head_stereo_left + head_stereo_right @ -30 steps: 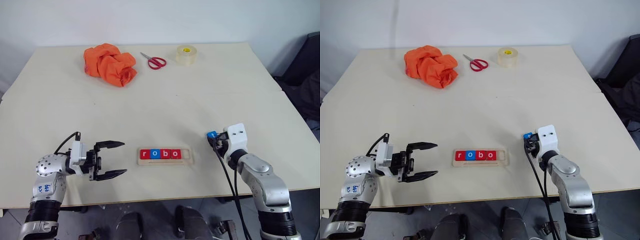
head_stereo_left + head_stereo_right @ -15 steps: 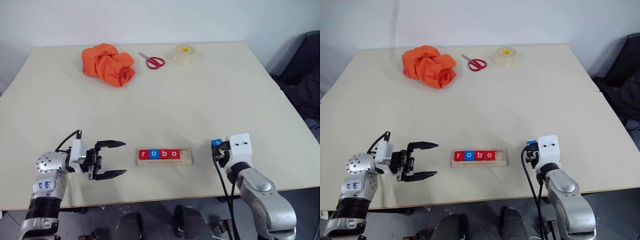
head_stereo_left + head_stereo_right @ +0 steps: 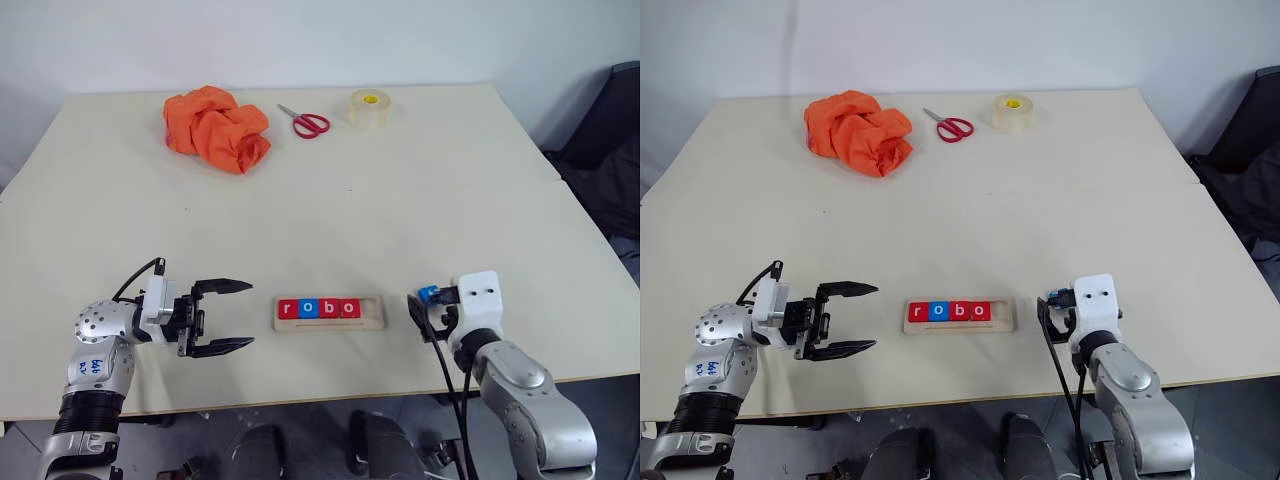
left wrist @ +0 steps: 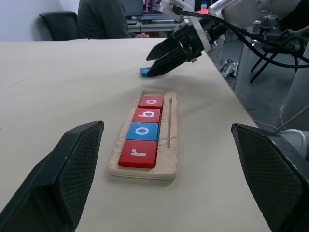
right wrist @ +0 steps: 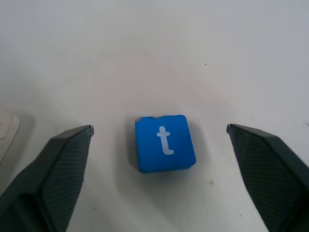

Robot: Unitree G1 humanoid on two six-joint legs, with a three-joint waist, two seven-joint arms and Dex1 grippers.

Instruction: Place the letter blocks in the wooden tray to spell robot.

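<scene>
White r, o, b, o on four tiles point(image 4: 145, 129) in the tray point(image 4: 170, 145), white t on a blue tile point(image 5: 164, 142) between the right jaws

We hold our left gripper point(image 3: 232, 316) level, pointing right, jaws spread wide. Our right gripper point(image 4: 153, 61) hangs low, angled downward, fingers wide apart.

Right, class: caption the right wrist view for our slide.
Open right gripper poised over the blue t block lying flat on the table.
</scene>
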